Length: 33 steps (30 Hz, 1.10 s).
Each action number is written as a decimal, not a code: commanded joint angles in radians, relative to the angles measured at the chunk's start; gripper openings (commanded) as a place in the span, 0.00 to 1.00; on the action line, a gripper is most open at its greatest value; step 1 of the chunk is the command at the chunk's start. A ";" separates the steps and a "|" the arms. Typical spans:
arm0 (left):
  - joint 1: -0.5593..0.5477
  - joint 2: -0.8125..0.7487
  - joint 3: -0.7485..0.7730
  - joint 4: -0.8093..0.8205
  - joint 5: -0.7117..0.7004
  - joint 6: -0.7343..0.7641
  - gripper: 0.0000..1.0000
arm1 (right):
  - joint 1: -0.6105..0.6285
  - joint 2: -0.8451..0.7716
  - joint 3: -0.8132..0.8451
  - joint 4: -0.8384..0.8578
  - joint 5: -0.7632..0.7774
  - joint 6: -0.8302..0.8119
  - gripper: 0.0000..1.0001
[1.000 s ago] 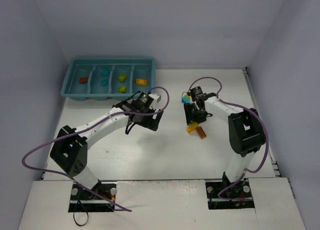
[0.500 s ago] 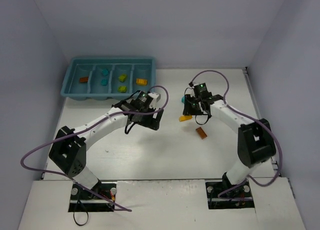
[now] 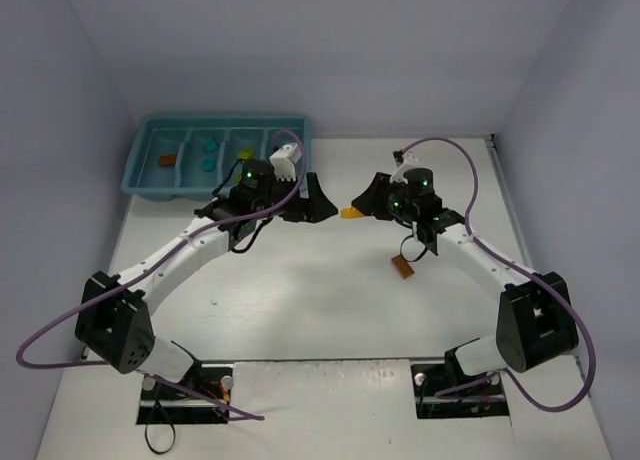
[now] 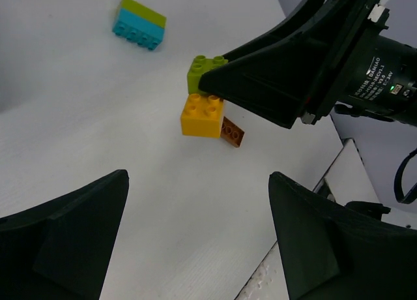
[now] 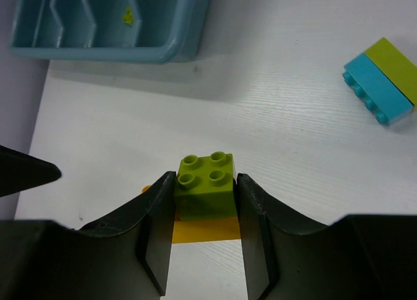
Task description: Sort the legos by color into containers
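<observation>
My right gripper (image 5: 205, 186) is shut on a lime green lego (image 5: 205, 182) with a yellow-orange lego (image 5: 205, 229) stuck under it. In the top view this gripper (image 3: 362, 206) holds the stack (image 3: 350, 213) mid-table, above the surface. My left gripper (image 3: 312, 200) is open and empty, facing it from the left. Its wrist view shows the green lego (image 4: 203, 72) on the yellow one (image 4: 202, 115). A brown-orange lego (image 3: 404, 269) lies on the table. A teal-and-lime stack (image 5: 381, 81) lies farther off. The teal-blue tray (image 3: 140, 165) holds teal, brown and green legos.
White walls close in the table at the back and both sides. Purple cables loop off both arms. The left arm's forearm reaches across the tray's right end and hides part of it. The left fingertip (image 5: 26, 173) shows at the left edge of the right wrist view.
My right gripper has carried the green-and-yellow stack up and leftward, leaving the brown lego on the table. My left gripper has swung toward the back and turned to face it.
</observation>
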 commanded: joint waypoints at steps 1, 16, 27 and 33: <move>-0.014 0.009 0.067 0.105 0.072 0.000 0.81 | 0.006 -0.024 0.009 0.172 -0.073 0.046 0.00; -0.053 0.144 0.209 -0.015 -0.030 0.054 0.67 | 0.006 -0.022 0.011 0.226 -0.117 0.051 0.00; -0.073 0.200 0.261 -0.030 -0.083 0.064 0.52 | 0.006 -0.019 0.017 0.221 -0.114 0.054 0.00; -0.085 0.207 0.257 -0.033 -0.081 0.060 0.50 | 0.006 -0.013 0.020 0.221 -0.116 0.058 0.00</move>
